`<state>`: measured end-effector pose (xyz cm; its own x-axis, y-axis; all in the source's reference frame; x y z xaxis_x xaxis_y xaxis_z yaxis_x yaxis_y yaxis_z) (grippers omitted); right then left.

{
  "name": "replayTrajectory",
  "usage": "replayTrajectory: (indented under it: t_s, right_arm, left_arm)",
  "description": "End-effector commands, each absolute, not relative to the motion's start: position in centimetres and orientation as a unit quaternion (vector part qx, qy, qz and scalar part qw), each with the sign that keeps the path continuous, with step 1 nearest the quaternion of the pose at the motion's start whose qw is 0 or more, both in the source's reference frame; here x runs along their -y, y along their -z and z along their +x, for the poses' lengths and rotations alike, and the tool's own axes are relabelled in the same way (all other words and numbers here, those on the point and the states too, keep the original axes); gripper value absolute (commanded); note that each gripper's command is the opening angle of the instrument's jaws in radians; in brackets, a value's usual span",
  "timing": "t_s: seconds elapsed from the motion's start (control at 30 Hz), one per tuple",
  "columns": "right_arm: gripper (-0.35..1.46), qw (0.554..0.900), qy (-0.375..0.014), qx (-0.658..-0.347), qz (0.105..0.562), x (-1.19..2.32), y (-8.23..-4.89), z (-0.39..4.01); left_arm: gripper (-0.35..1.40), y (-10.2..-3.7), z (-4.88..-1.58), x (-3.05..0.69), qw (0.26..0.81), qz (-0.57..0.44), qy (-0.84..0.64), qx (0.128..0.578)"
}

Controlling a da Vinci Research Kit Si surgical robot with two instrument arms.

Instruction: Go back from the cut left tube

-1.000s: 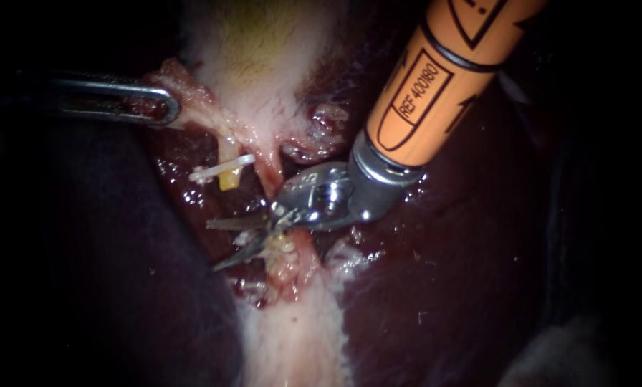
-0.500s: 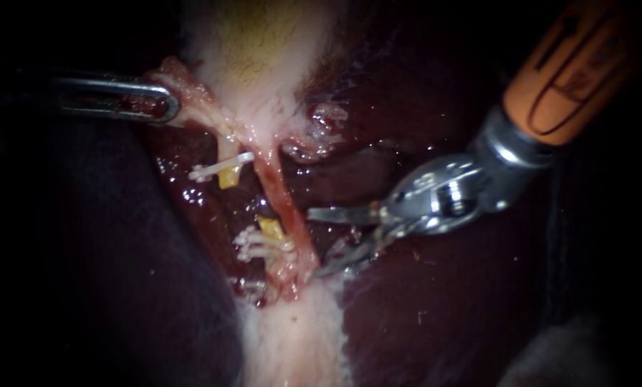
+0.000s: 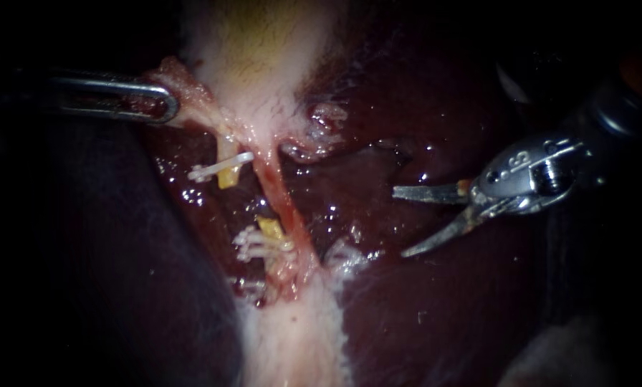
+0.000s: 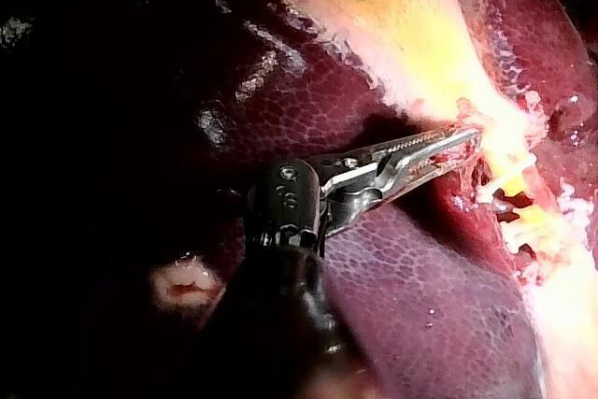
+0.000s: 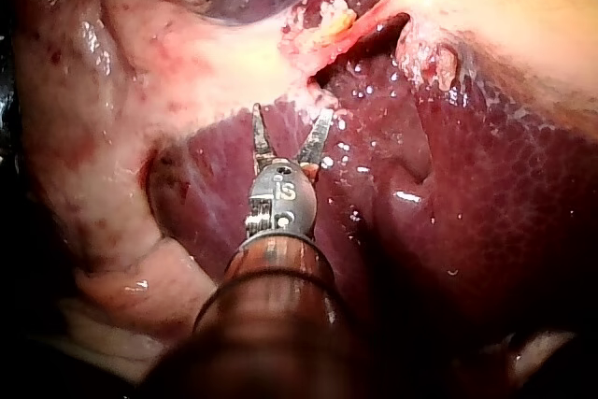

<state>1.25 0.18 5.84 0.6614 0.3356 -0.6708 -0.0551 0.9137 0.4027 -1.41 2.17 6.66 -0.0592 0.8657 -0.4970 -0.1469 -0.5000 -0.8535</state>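
The right instrument [image 3: 400, 222] has pulled away. A second ago its claw was in at the cut left tube [image 3: 269, 228], between the clips. Half a second ago it lay just right of the red tube [image 3: 281, 201]. Now it sits at the right of the frame, well apart from both tubes and over bare liver [image 3: 443, 308], and its orange shaft has all but slipped out at the upper right corner. The claw stands wide open, its two thin blades spread in a V, with nothing held between them. The right wrist view shows the same [image 5: 291, 117]: blades apart, pale tissue ahead of them, not touching.

The cut left tube lies left of centre in two yellow stubs with a clear gap between them. The upper stub carries one white clip [image 3: 221, 169]. The lower stub carries a bunch of white clips [image 3: 253, 247] and sits just beside the red tube, which runs on unbroken.

The left instrument [image 3: 169, 107] has not stirred in the upper left. Its claw is closed on a flap of pink tissue [image 3: 192, 97] at the edge of the pale gallbladder [image 3: 264, 57]. The left wrist view [image 4: 462, 145] shows that grip from both sides.
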Motion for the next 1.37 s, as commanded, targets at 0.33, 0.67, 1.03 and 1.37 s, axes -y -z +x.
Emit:
replayTrajectory:
  t_s: [0.33,0.67,1.03,1.37]
  right_arm:
    - [1.45,0.894,-0.108,-0.397,0.178,-0.16,-5.83,1.26]
    - [1.45,0.894,-0.108,-0.397,0.178,-0.16,-5.82,1.26]
    - [1.45,0.894,-0.108,-0.397,0.178,-0.16,-5.82,1.26]
    - [1.45,0.894,-0.108,-0.397,0.178,-0.16,-5.82,1.26]
  left_arm:
    - [-0.35,-6.79,-1.47,-2.24,0.389,-0.566,-0.655,0.314]
    - [-0.35,-7.02,-1.75,-2.20,0.389,-0.567,-0.658,0.306]
    - [-0.35,-7.05,-1.78,-2.21,0.389,-0.568,-0.658,0.307]
    - [-0.35,-7.05,-1.78,-2.21,0.389,-0.568,-0.658,0.307]
